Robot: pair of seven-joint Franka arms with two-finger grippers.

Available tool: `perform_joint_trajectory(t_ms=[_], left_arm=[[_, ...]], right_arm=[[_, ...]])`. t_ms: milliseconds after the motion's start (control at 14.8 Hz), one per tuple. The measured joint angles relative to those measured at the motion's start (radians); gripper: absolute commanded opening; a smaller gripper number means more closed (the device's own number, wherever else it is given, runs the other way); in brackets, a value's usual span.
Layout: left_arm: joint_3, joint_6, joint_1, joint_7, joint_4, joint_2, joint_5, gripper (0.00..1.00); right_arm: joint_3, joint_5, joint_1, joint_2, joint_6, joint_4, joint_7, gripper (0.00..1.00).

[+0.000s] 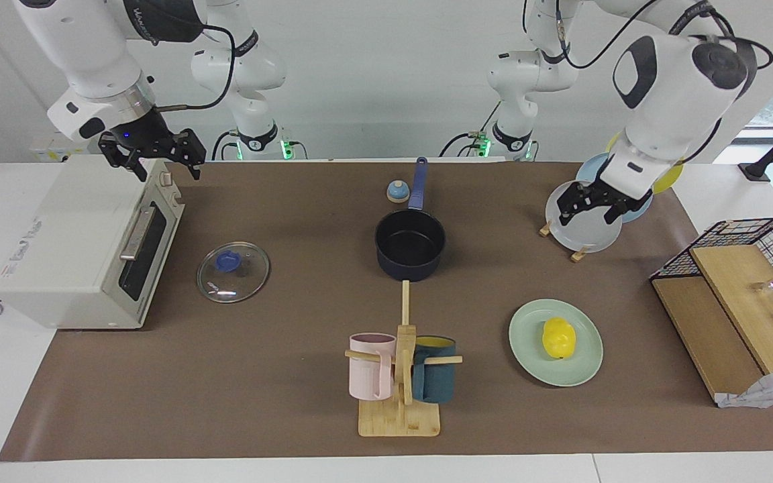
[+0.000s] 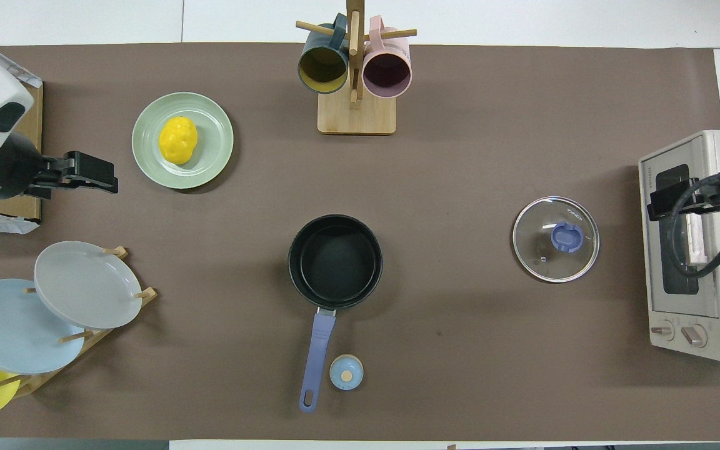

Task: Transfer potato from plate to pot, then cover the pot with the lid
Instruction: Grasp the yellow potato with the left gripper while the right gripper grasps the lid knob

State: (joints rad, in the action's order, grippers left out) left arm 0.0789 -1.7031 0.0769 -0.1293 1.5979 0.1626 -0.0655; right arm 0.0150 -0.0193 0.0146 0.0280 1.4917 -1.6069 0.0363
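The yellow potato (image 1: 558,337) (image 2: 177,140) lies on the mint-green plate (image 1: 584,373) (image 2: 213,164), toward the left arm's end of the table. At mid-table stands the dark navy pot (image 1: 410,245) (image 2: 335,260), empty, its blue handle pointing toward the robots. The glass lid (image 1: 244,276) (image 2: 538,250) with its blue knob lies flat on the mat beside the toaster oven. My left gripper (image 1: 585,216) (image 2: 107,182) hangs open in the air over the mat between the plate rack and the green plate, holding nothing. Open and empty, my right gripper (image 1: 168,173) (image 2: 655,209) waits over the toaster oven.
A toaster oven (image 1: 84,241) sits at the right arm's end. A wooden mug tree (image 1: 400,402) with a pink and a teal mug stands farther from the robots than the pot. A rack of upright plates (image 1: 588,231), a small blue dome (image 1: 396,192) and a wire basket (image 1: 755,231) are also present.
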Motion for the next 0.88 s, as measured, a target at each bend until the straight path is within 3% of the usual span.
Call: perform_joint_trajectory(t_ms=[271,541,677,880], left_arm=[[0.000,-0.106,0.015,0.000,-0.138,0.248,0.028,1.00],[0.000,-0.152,0.015,0.001,-0.294,0.444,0.090,1.00],[0.000,-0.184,0.017,0.005,-0.346,0.501,0.101,1.00],[0.000,-0.215,0.022,0.008,-0.354,0.525,0.124,1.00]], right_arm=[[0.000,0.002,0.000,0.001,0.006,-0.007,0.000,1.00],[0.001,0.014,-0.006,0.019,0.216,-0.141,0.000,1.00],[0.003,0.016,-0.021,0.018,0.281,-0.215,0.003,1.00],[0.005,0.016,-0.049,-0.002,0.423,-0.349,0.035,1.00]])
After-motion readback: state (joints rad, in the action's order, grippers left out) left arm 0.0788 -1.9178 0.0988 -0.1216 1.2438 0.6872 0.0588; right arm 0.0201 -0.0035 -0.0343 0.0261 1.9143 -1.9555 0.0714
